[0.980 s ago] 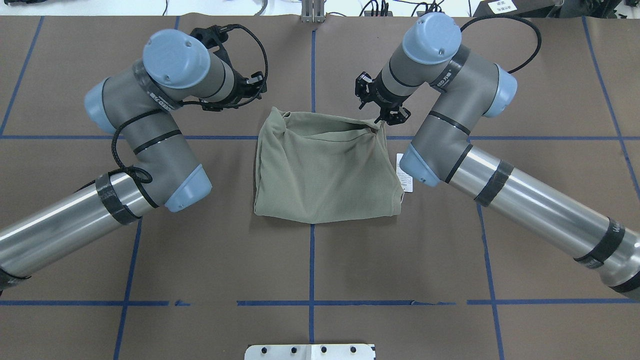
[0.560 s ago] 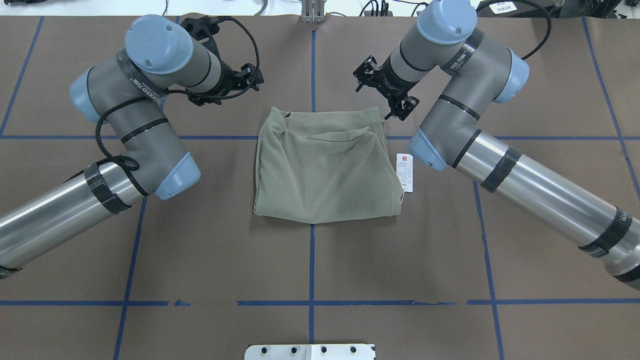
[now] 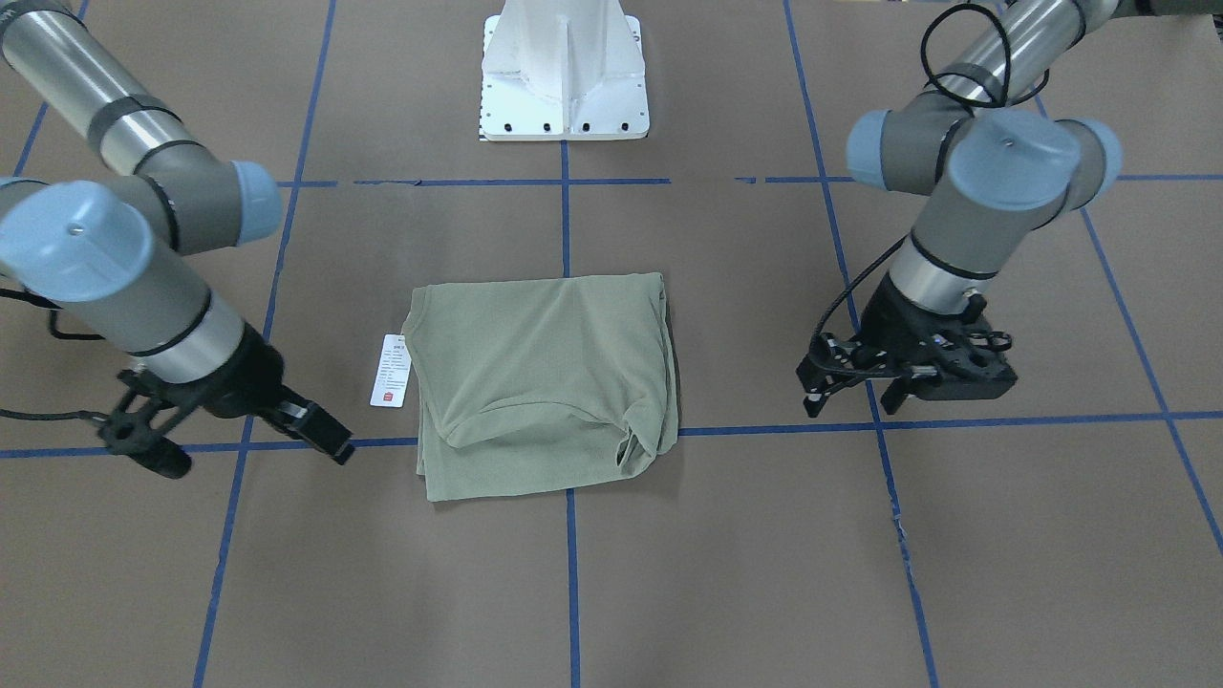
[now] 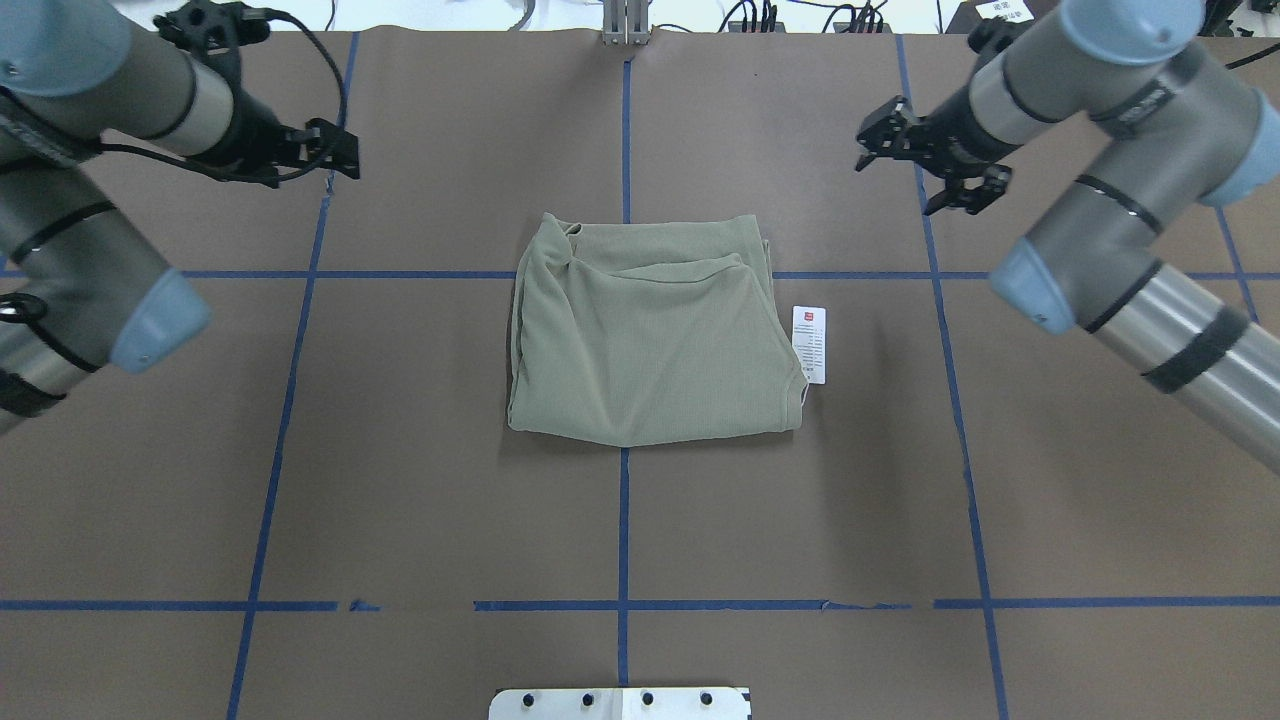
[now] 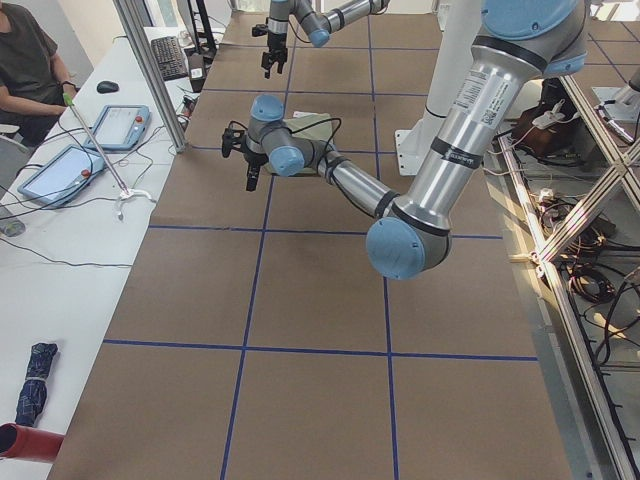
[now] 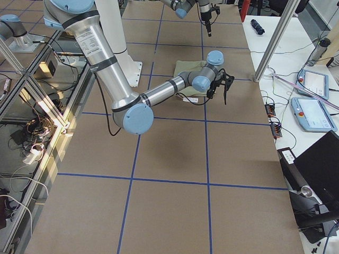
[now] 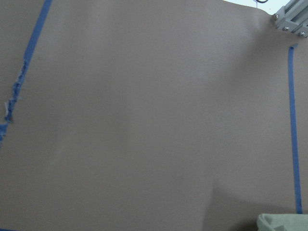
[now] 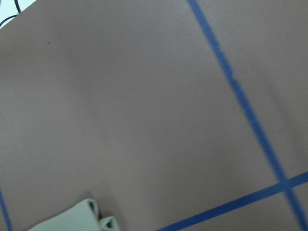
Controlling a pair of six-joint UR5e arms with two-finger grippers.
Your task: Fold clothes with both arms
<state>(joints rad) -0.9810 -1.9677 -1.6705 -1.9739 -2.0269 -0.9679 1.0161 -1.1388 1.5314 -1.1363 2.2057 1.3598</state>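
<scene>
- Left gripper (image 4: 325, 160) and right gripper (image 4: 897, 187) both spread wide and empty; I've swung them way out since a second ago.
- Shirt (image 4: 650, 340) hasn't budged, folded flat between them, hang tag (image 4: 810, 345) just beside it.

shirt (image 4: 640, 340) central; hang tag (image 4: 809, 344) touching its right; left pincer (image 3: 848, 406) far-left; right pincer (image 4: 897, 187) far-right

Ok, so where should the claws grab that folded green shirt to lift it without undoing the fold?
Probably its two side edges, each claw coming in low from its own side. The shirt lies flat as a stacked rectangle with loose layers at its far edge, so pinching every layer at the sides should keep it together. The right claw should avoid the hang tag.
</scene>
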